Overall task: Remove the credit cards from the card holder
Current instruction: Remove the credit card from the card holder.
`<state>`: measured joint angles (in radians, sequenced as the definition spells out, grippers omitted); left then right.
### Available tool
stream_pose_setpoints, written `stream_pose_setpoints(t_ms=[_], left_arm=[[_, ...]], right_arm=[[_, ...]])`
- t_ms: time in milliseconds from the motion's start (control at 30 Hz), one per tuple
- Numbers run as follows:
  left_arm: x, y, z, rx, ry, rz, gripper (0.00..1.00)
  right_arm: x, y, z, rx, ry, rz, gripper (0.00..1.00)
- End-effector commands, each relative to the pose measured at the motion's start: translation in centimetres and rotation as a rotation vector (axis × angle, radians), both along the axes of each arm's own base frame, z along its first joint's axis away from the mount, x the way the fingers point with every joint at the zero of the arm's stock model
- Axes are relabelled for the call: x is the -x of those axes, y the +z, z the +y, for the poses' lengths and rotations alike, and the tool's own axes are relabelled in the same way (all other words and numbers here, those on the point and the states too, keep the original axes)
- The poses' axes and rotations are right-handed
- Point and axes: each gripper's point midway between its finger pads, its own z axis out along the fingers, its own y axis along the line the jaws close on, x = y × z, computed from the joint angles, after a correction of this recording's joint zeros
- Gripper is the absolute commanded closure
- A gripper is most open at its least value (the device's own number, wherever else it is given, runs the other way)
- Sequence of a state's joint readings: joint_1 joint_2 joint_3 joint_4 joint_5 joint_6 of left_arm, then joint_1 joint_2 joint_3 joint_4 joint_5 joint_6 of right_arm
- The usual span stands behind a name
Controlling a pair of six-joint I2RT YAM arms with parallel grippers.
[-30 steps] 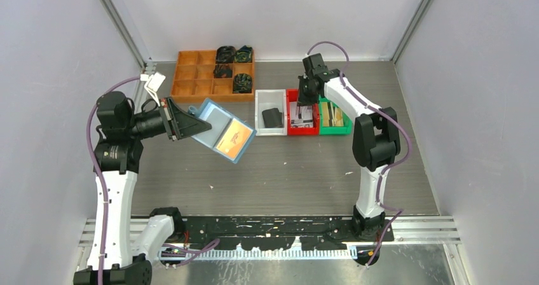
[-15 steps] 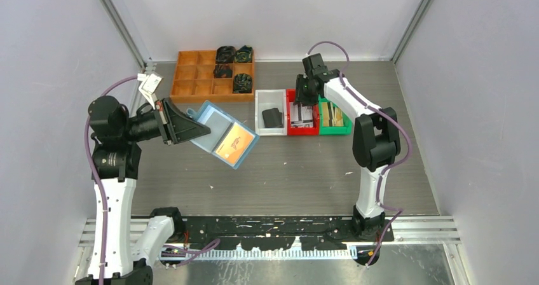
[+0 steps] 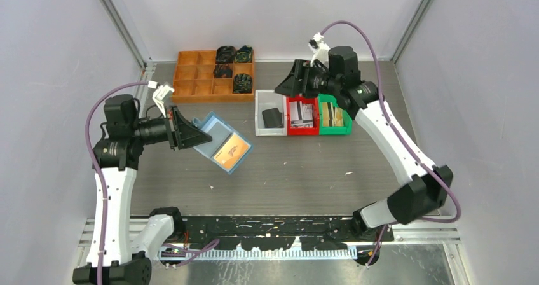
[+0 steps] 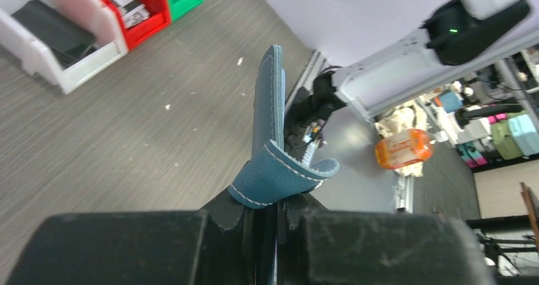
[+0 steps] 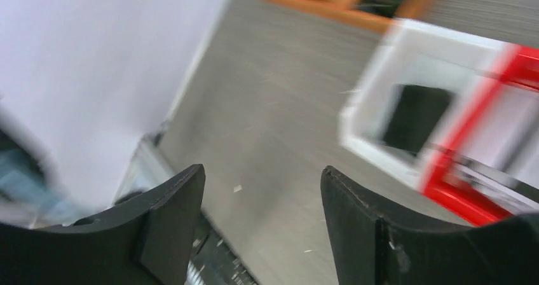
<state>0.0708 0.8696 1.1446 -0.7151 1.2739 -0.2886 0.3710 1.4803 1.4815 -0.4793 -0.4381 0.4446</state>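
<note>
The light blue card holder [image 3: 216, 139] hangs open above the table, and my left gripper [image 3: 201, 132] is shut on its near edge. An orange card [image 3: 232, 150] shows in its inner pocket. The left wrist view has the card holder [image 4: 269, 126] edge-on, rising from the left gripper [image 4: 278, 203]. A dark grey credit card [image 3: 272, 116] lies in the white bin [image 3: 259, 114]. Pale credit cards [image 3: 302, 113] lie in the red bin [image 3: 291, 127]. My right gripper [image 3: 287, 81] hovers open and holds nothing, above and behind those bins. In the blurred right wrist view the right gripper [image 5: 262, 183] stands wide.
A green bin [image 3: 334, 129] with pale pieces stands to the right of the red bin. An orange compartment tray [image 3: 191, 75] holding dark objects sits at the back left. The cell walls close in on both sides.
My right gripper has opened and lifted up and away from the red bin, its arm swinging out to the right. The left gripper has kept the card holder about where it was.
</note>
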Motion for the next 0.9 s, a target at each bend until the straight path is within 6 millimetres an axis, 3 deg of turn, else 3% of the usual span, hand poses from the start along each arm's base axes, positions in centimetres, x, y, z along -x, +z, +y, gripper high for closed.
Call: stream_pose_setpoints(t_ms=[0, 100, 400, 567, 733, 867], left_arm=[[1.0, -2.9, 0.8, -0.167, -0.040, -0.066, 1.00], [1.6, -3.9, 1.0, -0.229, -0.092, -0.048, 1.00], [4.6, -3.8, 0.9, -0.278, -0.200, -0.089, 1.00], [5.3, -3.9, 0.9, -0.284, -0.217, -0.085, 1.00], [5.9, -3.6, 0.4, -0.274, -0.256, -0.090, 1.00], [6.1, -3.2, 0.1, -0.260, -0.265, -0.090, 1.00]], right_arm=[[9.4, 4.5, 6.7, -0.167, 0.451, -0.089, 0.26], [13.1, 4.7, 8.6, -0.161, 0.585, -0.107, 0.25], [19.7, 4.0, 11.2, -0.188, 0.885, -0.098, 0.23], [21.0, 3.6, 11.7, -0.150, 0.948, -0.086, 0.23], [22.7, 3.3, 13.7, -0.138, 1.012, -0.096, 0.24], [22.9, 2.9, 15.4, -0.132, 1.012, -0.128, 0.26]])
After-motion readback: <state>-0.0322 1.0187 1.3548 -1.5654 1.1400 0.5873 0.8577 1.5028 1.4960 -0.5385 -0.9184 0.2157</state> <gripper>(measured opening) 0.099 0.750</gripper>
